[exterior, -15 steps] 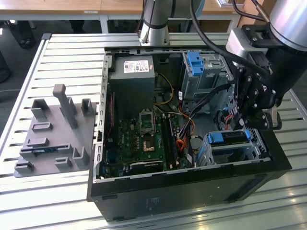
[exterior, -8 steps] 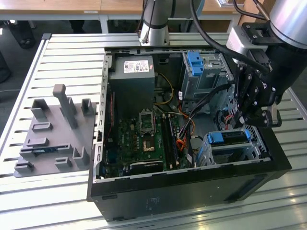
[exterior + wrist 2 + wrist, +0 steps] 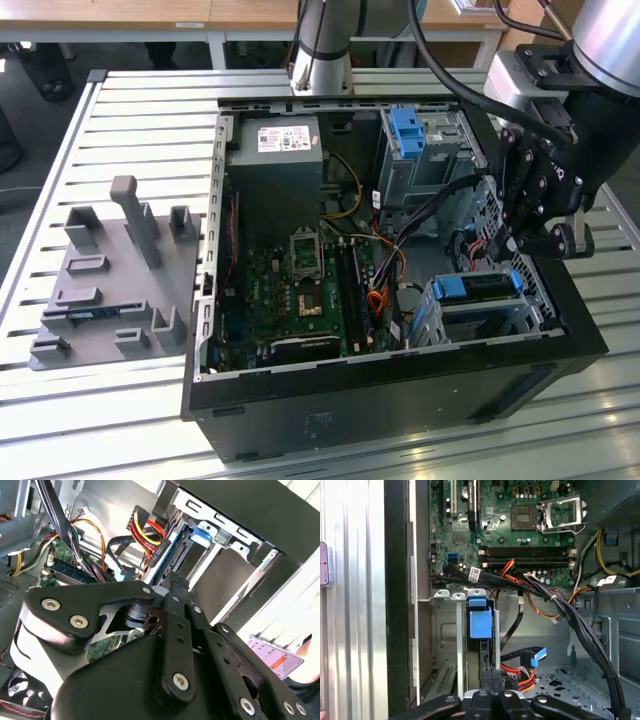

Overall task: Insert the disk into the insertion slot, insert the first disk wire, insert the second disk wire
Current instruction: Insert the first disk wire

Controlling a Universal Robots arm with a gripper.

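Exterior view showed the gripper [image 3: 520, 240] hanging over the open computer case [image 3: 400, 400], at the case's end on the exterior view's right, with the disk [image 3: 478, 287] directly beneath it. The disk sat inside the insertion slot [image 3: 440, 322], its bright blue carrier edge turned up toward the gripper. In the first wrist view the two black fingers [image 3: 486, 681] were drawn close together, with barely a sliver between them, and their tips stood at or just short of the disk's narrow edge; whether they pinched anything or touched the disk could not be told. Straight ahead of the fingertips lay the disk's blue carrier tab [image 3: 480, 622], held between the silver rails of the insertion slot [image 3: 460, 645]. Just beside the fingers ran a bundle of red and yellow wires [image 3: 520, 677], and a little farther off a blue flat cable [image 3: 538, 655]. In the second wrist view the gripper [image 3: 176, 582] pointed at the same disk edge, and the red and yellow wires ended in a black connector [image 3: 150, 547] close beside the fingertips, near the disk's blue carrier [image 3: 201, 534]. Beyond the slot, well away from the fingers, lay the green motherboard [image 3: 300, 290]. Outside the case, far from the fingers, a grey fixture block [image 3: 110, 270] rested on the slatted tabletop [image 3: 130, 120].
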